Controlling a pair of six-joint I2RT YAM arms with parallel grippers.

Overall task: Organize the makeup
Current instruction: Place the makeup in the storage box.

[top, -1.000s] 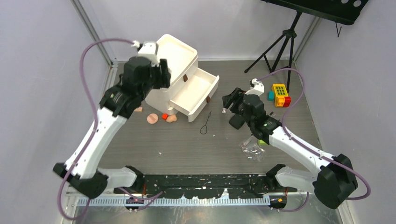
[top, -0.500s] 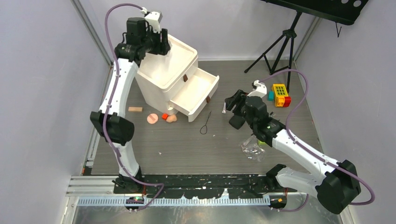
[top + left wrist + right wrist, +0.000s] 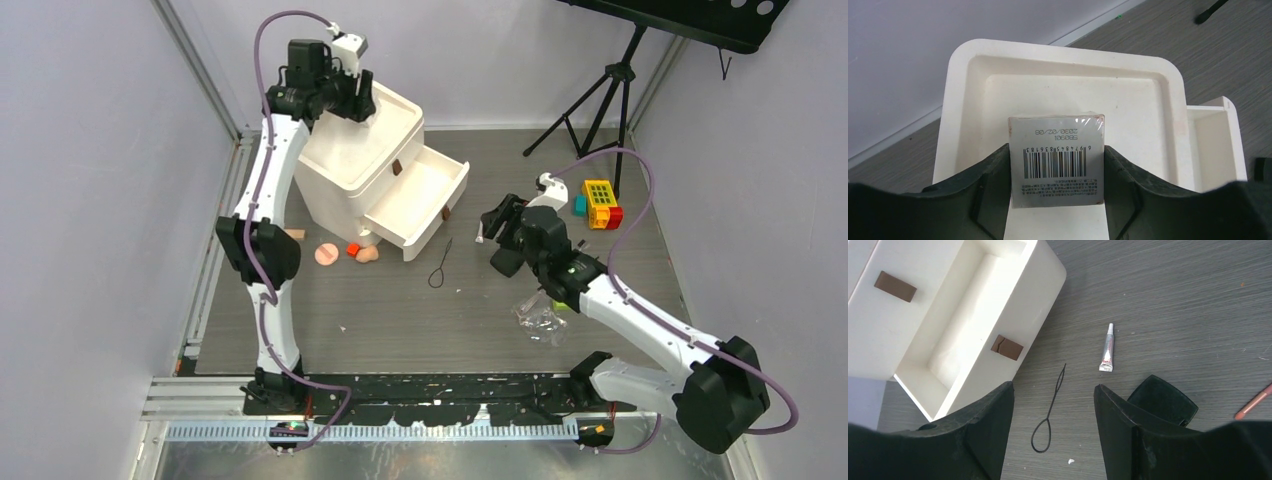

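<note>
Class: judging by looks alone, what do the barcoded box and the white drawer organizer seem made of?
Barcoded box: likely card under clear glossy film; glare along its top edge. White drawer organizer: probably moulded plastic, satin; rounded corners, even colour.

On my far right the toy blocks point(image 3: 598, 203) sit near a tripod point(image 3: 600, 95) leg: yellow, with red and teal touching it. A red cube point(image 3: 352, 249) lies on the table point(image 3: 400, 320).
</note>
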